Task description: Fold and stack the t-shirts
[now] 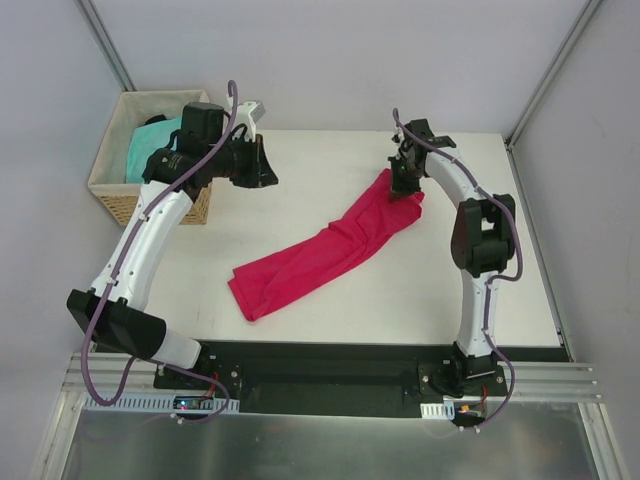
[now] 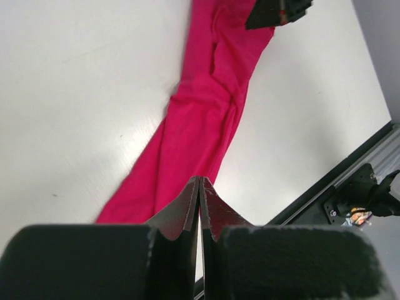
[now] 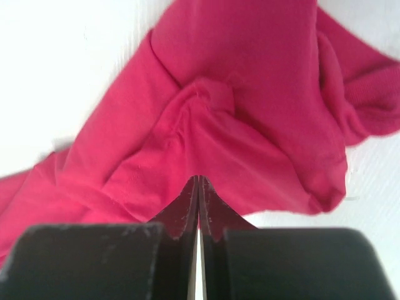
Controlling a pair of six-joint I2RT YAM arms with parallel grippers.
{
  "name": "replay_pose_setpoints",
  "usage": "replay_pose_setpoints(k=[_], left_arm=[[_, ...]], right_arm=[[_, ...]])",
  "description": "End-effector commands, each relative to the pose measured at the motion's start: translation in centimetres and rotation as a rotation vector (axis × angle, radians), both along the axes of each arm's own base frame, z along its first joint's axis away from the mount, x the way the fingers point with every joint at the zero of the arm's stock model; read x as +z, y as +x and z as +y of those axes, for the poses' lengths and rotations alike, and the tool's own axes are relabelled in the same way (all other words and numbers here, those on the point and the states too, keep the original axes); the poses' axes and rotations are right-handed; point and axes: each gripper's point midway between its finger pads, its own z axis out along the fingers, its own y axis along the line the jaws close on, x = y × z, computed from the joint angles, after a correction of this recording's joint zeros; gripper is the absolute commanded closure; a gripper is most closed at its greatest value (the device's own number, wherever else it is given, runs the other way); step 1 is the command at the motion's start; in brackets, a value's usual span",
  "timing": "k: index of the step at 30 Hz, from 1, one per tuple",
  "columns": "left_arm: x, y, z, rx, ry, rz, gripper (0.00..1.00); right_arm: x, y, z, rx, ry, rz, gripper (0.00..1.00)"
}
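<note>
White bench (image 1: 320, 165) carries the crimson-pink t-shirt (image 1: 320, 250), strung diagonally across centre. Wicker basket (image 1: 105, 170), upper left, holds the turquoise t-shirt (image 1: 150, 150). Left end effector (image 1: 265, 165) closed, empty; right end effector (image 1: 405, 190) closed at the pink shirt's upper end.

Left arm (image 1: 150, 235), white-shelled: stretched over far-left part of white table (image 1: 330, 170), wrist turned rightward. Black left pincer (image 2: 199, 181): jaws pressed together, clear above table. Right arm (image 1: 480, 270): upright, elbow high, forearm over table's far-right part. Black right pincer (image 3: 199, 180): jaws pressed together, pointing down.
</note>
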Motion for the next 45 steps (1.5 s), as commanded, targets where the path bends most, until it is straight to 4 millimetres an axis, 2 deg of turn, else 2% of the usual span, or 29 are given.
replay_pose_setpoints(k=[1,2,8,9,11,12,14,16,18,22,28,33,37,39,41,42,44,45], left_arm=[[2.4,-0.2,-0.7,-0.026,-0.07,-0.044,1.0],[3.3,-0.4,-0.8,-0.032,-0.08,-0.066,1.0],[7.0,-0.8,-0.5,-0.025,-0.106,-0.167,1.0],[7.2,-0.8,-0.6,-0.03,-0.111,-0.168,1.0],[7.5,-0.6,-0.7,-0.031,-0.115,-0.174,1.0],[7.6,-0.6,-0.7,-0.027,-0.114,-0.175,1.0],[7.7,-0.4,-0.6,-0.023,-0.114,-0.18,1.0],[8.2,-0.4,-0.7,-0.023,-0.118,-0.191,1.0],[8.5,-0.4,-0.7,-0.024,-0.121,-0.196,1.0],[9.7,-0.7,-0.6,-0.021,-0.133,-0.216,1.0],[11.4,-1.3,-0.3,-0.01,-0.142,-0.241,1.0],[11.7,-1.6,-0.3,-0.007,-0.15,-0.228,1.0],[11.8,-1.7,-0.3,0.001,-0.158,-0.218,1.0],[11.8,-1.8,-0.5,-0.007,-0.164,-0.215,1.0],[11.7,-1.8,-0.5,-0.007,-0.168,-0.206,1.0],[11.7,-1.8,-0.5,-0.005,-0.168,-0.205,1.0],[11.4,-1.6,-0.6,-0.003,-0.168,-0.196,1.0],[10.9,-1.4,-0.7,-0.005,-0.163,-0.184,1.0]], right_arm=[[0.9,1.4,1.4,0.05,0.012,-0.033,0.99],[0.0,1.3,1.2,0.047,-0.017,-0.015,0.99],[-2.0,1.3,1.5,0.047,-0.059,0.036,0.99],[-2.7,1.3,1.6,0.044,-0.065,0.05,0.99],[-2.3,1.5,1.4,0.032,-0.084,0.058,0.99],[-3.0,1.2,1.2,0.03,-0.095,0.086,0.99],[-2.7,2.0,0.7,0.021,-0.126,0.073,0.99],[-3.7,1.7,0.0,0.011,-0.165,0.112,0.99],[-3.6,1.5,-0.7,0.002,-0.202,0.133,0.99],[-5.2,0.9,-3.0,-0.026,-0.314,0.185,0.99],[-6.3,0.5,-5.8,-0.083,-0.394,0.235,0.99],[-5.5,1.8,-7.5,-0.143,-0.437,0.187,0.99],[-5.4,2.0,-9.7,-0.207,-0.454,0.2,0.99],[-4.7,2.3,-9.8,-0.219,-0.425,0.183,0.99],[-4.2,3.0,-9.0,-0.214,-0.369,0.134,0.99],[-1.4,3.4,-7.9,-0.209,-0.294,0.071,0.99],[0.4,3.6,-6.0,-0.216,-0.189,0.0,0.99],[1.9,3.3,-4.2,-0.19,-0.098,-0.02,0.99]])
